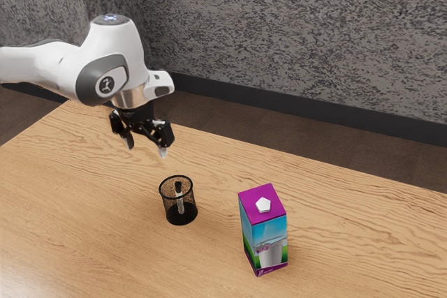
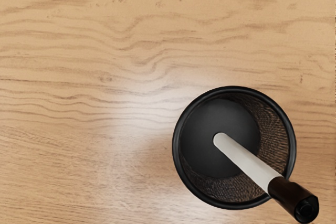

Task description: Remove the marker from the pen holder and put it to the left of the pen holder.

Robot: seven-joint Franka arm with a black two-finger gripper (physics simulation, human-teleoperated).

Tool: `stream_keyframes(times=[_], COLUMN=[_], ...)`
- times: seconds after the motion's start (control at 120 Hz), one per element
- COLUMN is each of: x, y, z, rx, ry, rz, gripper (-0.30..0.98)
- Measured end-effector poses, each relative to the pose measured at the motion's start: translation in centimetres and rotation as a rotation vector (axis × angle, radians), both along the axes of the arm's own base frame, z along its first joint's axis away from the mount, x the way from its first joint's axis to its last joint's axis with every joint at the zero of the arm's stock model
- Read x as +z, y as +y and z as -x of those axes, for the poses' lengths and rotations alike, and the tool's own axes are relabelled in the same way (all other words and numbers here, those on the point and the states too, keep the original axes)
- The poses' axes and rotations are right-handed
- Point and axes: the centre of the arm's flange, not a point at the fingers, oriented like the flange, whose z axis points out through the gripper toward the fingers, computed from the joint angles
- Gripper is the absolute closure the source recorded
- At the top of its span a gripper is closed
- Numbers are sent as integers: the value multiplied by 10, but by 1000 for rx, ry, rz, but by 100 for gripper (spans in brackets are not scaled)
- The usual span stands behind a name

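My gripper (image 1: 145, 150) hangs above the table, higher than the pen holder and toward the exterior view's left of it, its fingers apart with nothing between them. The black mesh pen holder (image 1: 179, 202) stands upright on the table. Inside it a white marker (image 1: 180, 200) with a black cap leans, cap end up. In the wrist view the round pen holder (image 2: 177, 156) is seen from above, and the marker (image 2: 247, 161) slants from its floor across the rim, the dark cap reaching past the edge.
A purple and blue carton (image 1: 264, 232) with a white cap stands on the wooden table (image 1: 349, 221), to the exterior view's right of the pen holder and apart from it. A grey textured wall rises beyond the table's far edge.
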Motion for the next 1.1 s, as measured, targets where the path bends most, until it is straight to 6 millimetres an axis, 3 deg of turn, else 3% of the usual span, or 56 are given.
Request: stream_keyframes(times=[0.433,0.675,0.842,1.1], x=[-51,-76,-82,-102], y=[-40,-19,-34,-32], z=[-14,-20,-20,-25], rx=[-38,3,-26,-24], ry=[16,38,40,57], rz=[55,60,59,55], gripper=[0,0,0,0])
